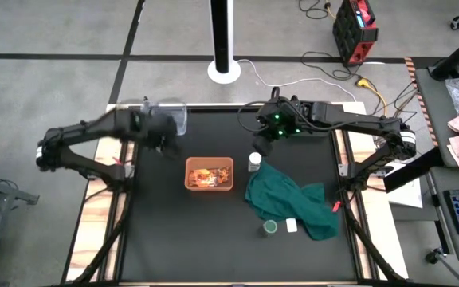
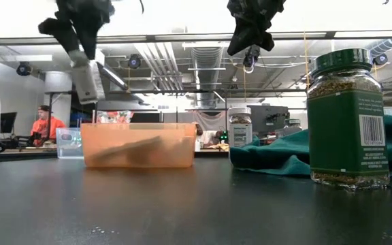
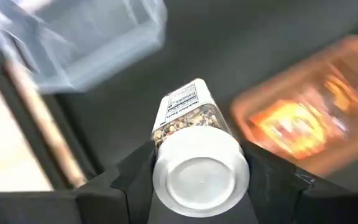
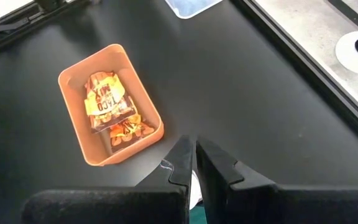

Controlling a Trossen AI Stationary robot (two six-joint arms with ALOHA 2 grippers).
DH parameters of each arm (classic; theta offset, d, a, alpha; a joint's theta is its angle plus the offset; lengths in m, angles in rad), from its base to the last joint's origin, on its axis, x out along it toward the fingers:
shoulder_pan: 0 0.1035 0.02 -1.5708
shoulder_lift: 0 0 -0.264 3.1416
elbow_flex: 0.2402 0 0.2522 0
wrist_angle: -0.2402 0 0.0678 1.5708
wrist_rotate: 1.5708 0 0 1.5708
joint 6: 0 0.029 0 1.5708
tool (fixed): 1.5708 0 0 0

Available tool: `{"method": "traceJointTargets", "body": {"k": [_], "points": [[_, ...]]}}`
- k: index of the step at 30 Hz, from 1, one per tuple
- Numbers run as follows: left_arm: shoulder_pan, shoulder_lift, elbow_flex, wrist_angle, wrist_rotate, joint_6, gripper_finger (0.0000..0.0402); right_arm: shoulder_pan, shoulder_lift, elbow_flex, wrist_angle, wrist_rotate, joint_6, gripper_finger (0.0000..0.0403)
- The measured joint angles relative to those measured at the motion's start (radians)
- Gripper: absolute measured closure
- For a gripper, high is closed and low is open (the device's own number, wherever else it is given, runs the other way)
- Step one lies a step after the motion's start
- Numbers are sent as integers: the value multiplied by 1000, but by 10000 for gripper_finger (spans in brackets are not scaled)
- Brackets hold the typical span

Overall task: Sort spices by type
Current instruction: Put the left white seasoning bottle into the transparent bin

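Note:
My left gripper (image 1: 162, 137) is raised near the table's far left and is shut on a clear jar with a white cap (image 3: 197, 174), next to a clear plastic tub (image 1: 170, 114). My right gripper (image 4: 195, 163) is shut and hovers over a second white-capped jar (image 1: 255, 162), which stands upright on the table at the edge of the green cloth. An orange bin (image 1: 209, 174) holds orange-red foil packets (image 4: 107, 102). A green-capped jar (image 2: 349, 122) stands upright near the table's near edge. My left gripper pinches the jar at its white cap end (image 3: 166, 186), one finger (image 3: 132, 180) on each side. The jar is lifted clear of the table and hangs below the fingers, slightly tilted, its base (image 2: 89, 95) pointing down.
A dark green cloth (image 1: 293, 199) lies crumpled right of the orange bin. A small white block (image 1: 292, 226) sits beside the green-capped jar (image 1: 270, 227). Bare black tabletop lies along the near and left sides. A person in orange (image 2: 45, 126) is far off in the room.

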Motion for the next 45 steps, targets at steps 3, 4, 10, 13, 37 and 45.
{"method": "traceJointTargets", "body": {"k": [3,4,10,13,37,45], "points": [[229,0,9,65,31,231,212,0,0,0,0,0,2,390],[304,0,10,93,48,305,212,0,0,0,0,0,9,390],[726,60,9,147,155,657,212,0,0,0,0,0,32,390],[803,126,21,161,208,767,212,0,0,0,1,0,47,390],[816,589,415,-9,234,845,212,-2,0,-2,5,1,87,390],[814,583,341,-6,185,850,212,-6,0,-4,5,2,69,390]]}}
